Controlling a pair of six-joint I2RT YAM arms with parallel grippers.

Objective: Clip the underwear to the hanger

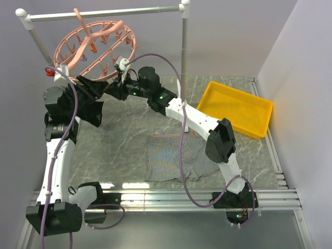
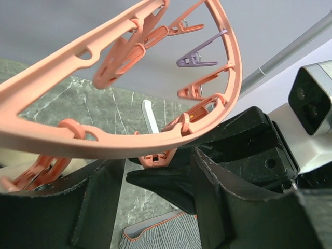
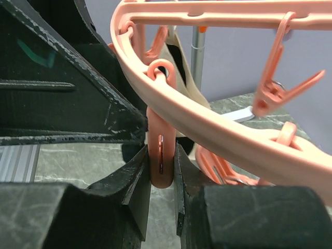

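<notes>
Underwear [image 1: 171, 161]: flat, lower centre, well apart from both claws at upper-left hanger [image 2: 104, 148]; right gripper [image 3: 162, 171] pinching clip [image 3: 157, 129], left gripper [image 2: 155, 181] spread.

I counted one hanger [image 2: 104, 148], one underwear [image 1: 171, 158], one yellow tray [image 1: 236, 106], one metal rail [image 1: 104, 13], two arms, left arm [image 1: 57, 155], right arm [image 1: 199, 119], one purple clip [image 2: 197, 57], pink clips [image 3: 161, 155] many, too overlapped for me to count.

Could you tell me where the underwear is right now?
In the top external view, the underwear lies on the table near its front edge, beneath the right arm, left of the yellow tray.
</notes>
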